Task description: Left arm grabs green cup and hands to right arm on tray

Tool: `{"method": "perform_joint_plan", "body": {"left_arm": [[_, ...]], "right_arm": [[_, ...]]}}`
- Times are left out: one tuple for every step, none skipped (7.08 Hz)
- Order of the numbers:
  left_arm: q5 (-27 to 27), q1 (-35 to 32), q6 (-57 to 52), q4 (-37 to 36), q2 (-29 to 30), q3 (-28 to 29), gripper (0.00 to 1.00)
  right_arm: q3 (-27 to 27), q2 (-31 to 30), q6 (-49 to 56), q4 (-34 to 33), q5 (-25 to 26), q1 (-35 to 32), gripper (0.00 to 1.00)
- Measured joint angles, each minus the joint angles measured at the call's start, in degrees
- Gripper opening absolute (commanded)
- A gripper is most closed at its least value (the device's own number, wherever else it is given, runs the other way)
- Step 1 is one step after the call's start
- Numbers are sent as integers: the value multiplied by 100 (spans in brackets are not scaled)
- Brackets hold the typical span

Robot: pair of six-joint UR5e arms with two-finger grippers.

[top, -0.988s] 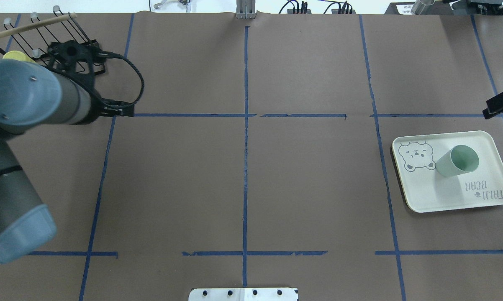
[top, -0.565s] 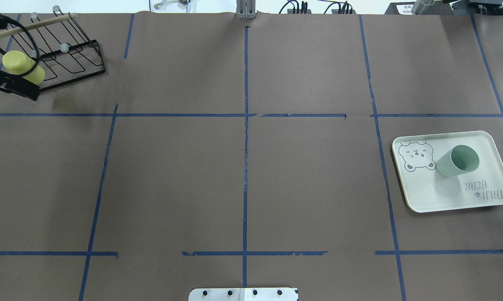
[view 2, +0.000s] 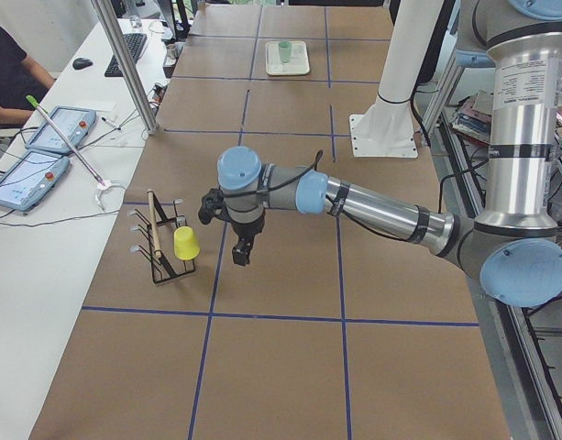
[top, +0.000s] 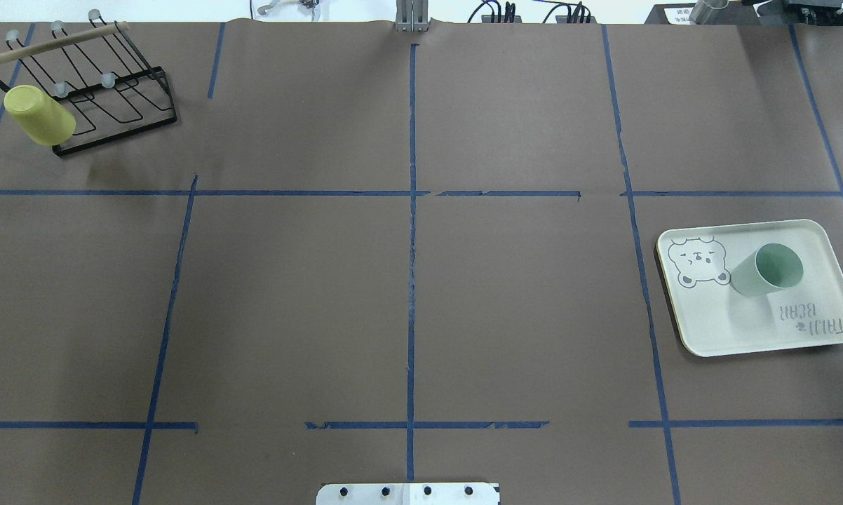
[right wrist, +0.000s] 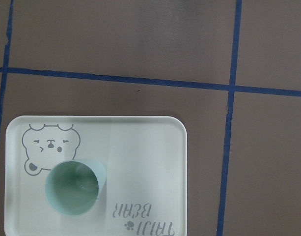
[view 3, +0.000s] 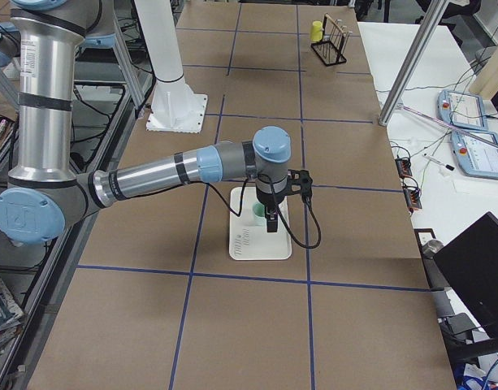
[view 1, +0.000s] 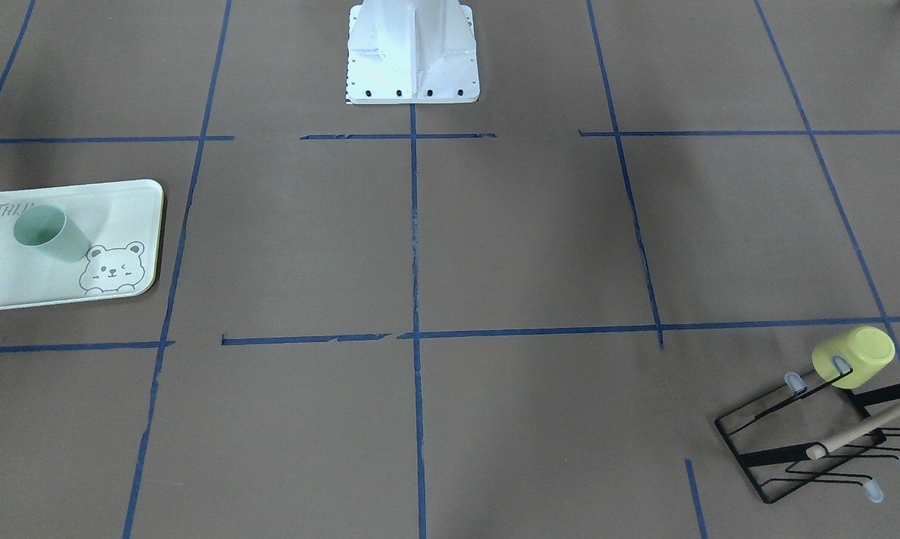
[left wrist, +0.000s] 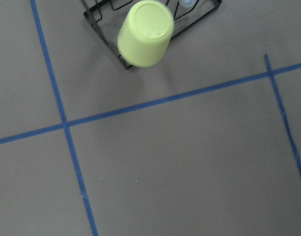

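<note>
The green cup point(top: 765, 270), a small matte mint tumbler with a tapered wall and a darker green inside, is pictured standing mouth-up on the tray point(top: 744, 330), a smooth cream-green rectangle with rounded corners. It sits between the tray's grey bear drawing and its grey lettering. From the side, the cup is seen behind the right gripper point(view 3: 270, 223), which is hung off to the side of the tray at the end of the silver tubular right arm point(view 3: 151, 180). Whether its fingers are spread or pressed together cannot be told. The same holds for the left gripper point(view 2: 243, 255), which is held above the brown table paper point(top: 407, 294) by the left arm point(view 2: 381, 213). Just beside it, a yellow-green cup point(view 2: 186, 243) is hung upside down on a black wire rack point(view 2: 161, 247) with a wooden rod.

A second ago the left arm filled the overhead view's left side over the rack; it is now gone from that view. Cup and tray are unmoved.
</note>
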State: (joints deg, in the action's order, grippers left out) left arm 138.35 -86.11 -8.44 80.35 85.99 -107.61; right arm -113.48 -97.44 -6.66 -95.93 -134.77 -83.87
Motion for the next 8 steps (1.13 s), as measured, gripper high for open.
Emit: {"method": "perform_joint_plan", "body": {"left_arm": [[-1, -81, -271, -136, -164, 174, 100], [-13, -106, -373, -348, -233, 240, 100], [-127, -112, -409, -474, -252, 252, 100], [-319, -114, -427, -513, -251, 264, 100], [-380, -116, -440, -511, -261, 262, 100], [-325, -119, -445, -500, -266, 226, 100], [-294, -126, -454, -486, -270, 185, 100], [-296, -133, -457, -467, -269, 156, 100]], "right_arm": [[3, -56, 23, 6, -1, -3, 100], [35, -86, 40, 2, 16, -5, 100], [60, -140, 109, -4, 27, -6, 100], [65, -222, 256, -3, 75, -6, 100], [66, -280, 394, -1, 171, -5, 100], [67, -303, 456, -2, 233, -1, 100], [67, -314, 479, -4, 256, 1, 100], [65, -317, 484, -4, 258, 2, 100]]}}
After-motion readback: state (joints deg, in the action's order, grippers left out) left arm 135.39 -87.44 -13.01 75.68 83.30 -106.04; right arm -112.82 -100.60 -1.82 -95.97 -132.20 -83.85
